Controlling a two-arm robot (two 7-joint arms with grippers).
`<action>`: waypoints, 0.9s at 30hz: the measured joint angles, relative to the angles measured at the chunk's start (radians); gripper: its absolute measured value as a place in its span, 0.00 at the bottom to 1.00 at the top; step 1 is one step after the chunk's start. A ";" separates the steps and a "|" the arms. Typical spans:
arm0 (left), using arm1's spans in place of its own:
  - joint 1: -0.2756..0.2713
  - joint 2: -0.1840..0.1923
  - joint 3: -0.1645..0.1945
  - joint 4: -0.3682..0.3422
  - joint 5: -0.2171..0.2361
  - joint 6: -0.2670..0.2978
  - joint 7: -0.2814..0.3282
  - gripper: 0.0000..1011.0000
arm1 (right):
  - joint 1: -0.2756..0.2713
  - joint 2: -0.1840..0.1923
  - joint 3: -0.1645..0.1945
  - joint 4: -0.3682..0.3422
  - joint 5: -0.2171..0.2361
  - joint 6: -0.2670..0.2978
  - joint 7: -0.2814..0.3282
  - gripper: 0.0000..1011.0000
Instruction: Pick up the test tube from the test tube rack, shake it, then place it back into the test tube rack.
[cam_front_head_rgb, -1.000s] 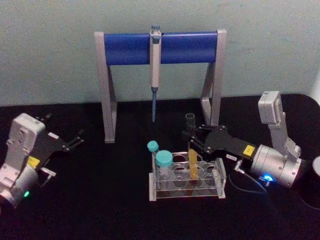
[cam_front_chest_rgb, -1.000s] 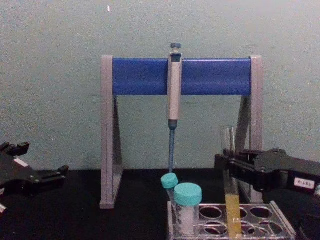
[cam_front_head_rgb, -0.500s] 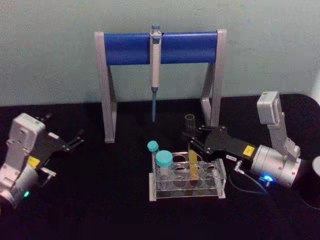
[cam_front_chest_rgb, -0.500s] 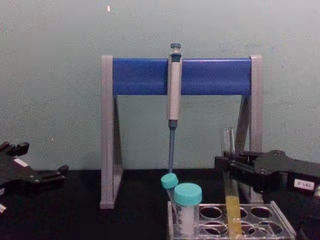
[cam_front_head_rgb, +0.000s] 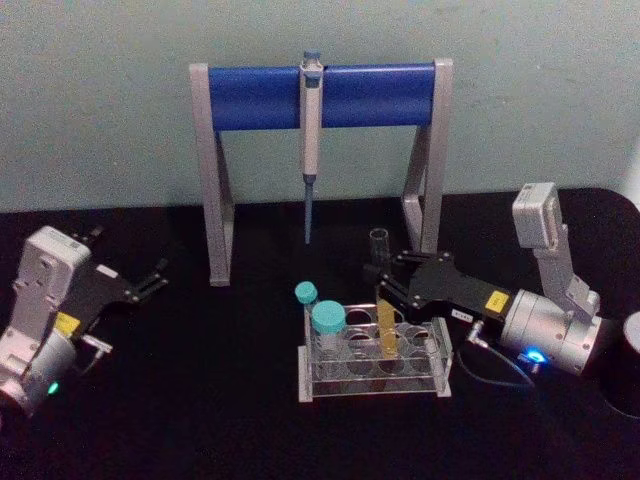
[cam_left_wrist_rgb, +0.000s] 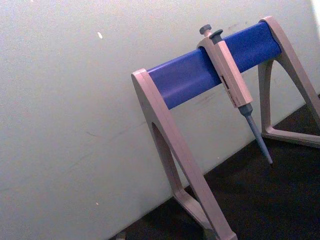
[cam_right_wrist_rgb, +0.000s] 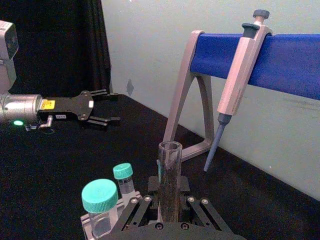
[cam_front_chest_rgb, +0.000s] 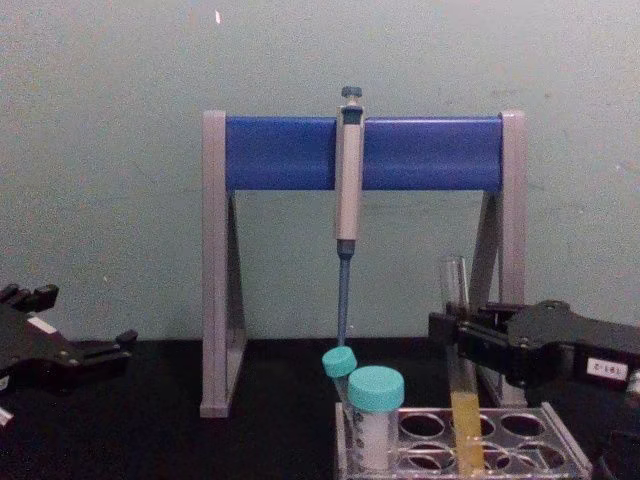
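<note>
Black counter (cam_front_head_rgb: 200, 400), pale wall behind. Right claw (cam_front_head_rgb: 380, 284): clenched on upper test tube (cam_front_head_rgb: 386, 335); yellow-filled end below claw, seated in test tube rack (cam_front_head_rgb: 370, 390). Left claw (cam_front_head_rgb: 155, 280): released, parked well apart. Likely hazard: tilted lift drags glass on hole rim, tips rack; uncapped mouth spills under shaking.

Nothing can be read. The right gripper (cam_front_head_rgb: 383, 283) carries a yellow sticker (cam_front_head_rgb: 495, 298) and a white label (cam_front_chest_rgb: 607, 368), and the left gripper (cam_front_head_rgb: 158, 276) a yellow tag (cam_front_head_rgb: 66, 322); their print is too small.
</note>
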 joint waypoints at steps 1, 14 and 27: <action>0.000 0.000 0.000 0.000 0.000 0.000 0.000 0.99 | 0.000 0.000 0.000 0.000 0.000 0.000 0.000 0.23; 0.000 0.000 0.000 0.000 0.000 0.000 0.000 0.99 | -0.001 0.000 0.001 0.000 -0.001 0.000 0.001 0.47; 0.000 0.000 0.000 0.000 0.000 0.000 0.000 0.99 | -0.001 0.000 0.002 0.000 0.000 0.000 0.001 0.86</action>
